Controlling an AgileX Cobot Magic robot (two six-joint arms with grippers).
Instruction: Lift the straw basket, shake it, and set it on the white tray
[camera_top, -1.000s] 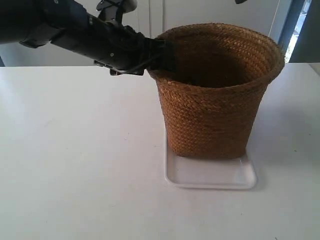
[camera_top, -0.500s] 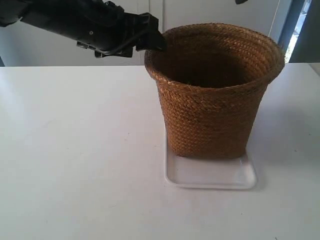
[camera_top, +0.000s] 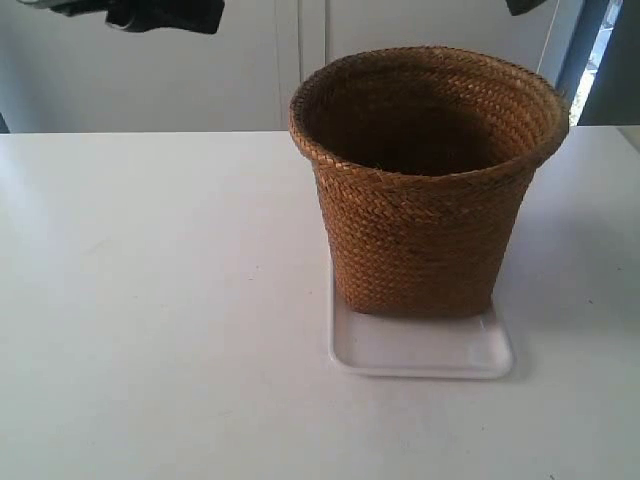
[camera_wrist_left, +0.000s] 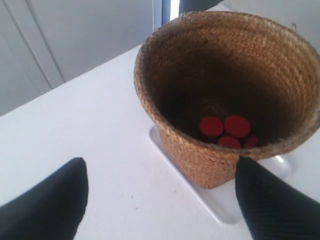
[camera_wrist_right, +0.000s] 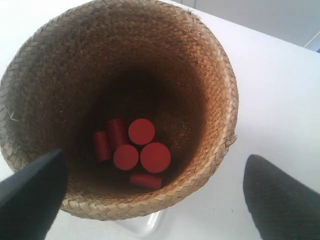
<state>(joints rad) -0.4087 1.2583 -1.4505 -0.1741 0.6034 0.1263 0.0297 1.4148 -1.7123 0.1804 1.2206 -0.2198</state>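
There is one straw basket (camera_top: 420, 240) and one white tray (camera_top: 420, 355), and both are on a white table (camera_top: 150, 300). The basket stands on the tray, with its flat bottom down and its round open mouth facing straight up. It is taller than it is wide at the bottom, so its long way runs up and down, and it does not lean. It sits on the back part of the tray. A bare strip of tray shows in front of it, on the side near the exterior camera. Inside the basket, at the dark bottom, are little red cylinders (camera_wrist_right: 141, 131). In the right wrist view I count six: three stand up and show round tops, and three lie on their sides. There are two grippers. The left gripper (camera_wrist_left: 160, 165) is above and to one side of the basket, with its two dark fingers (camera_wrist_left: 50, 205) far apart and nothing between them. The right gripper (camera_wrist_right: 155, 156) hangs over the basket mouth, also spread wide and holding nothing. Neither gripper touches the basket. In the exterior view, only a dark bit of each arm shows at the top edge, one at the left (camera_top: 165, 12) and one at the right (camera_top: 525, 5).
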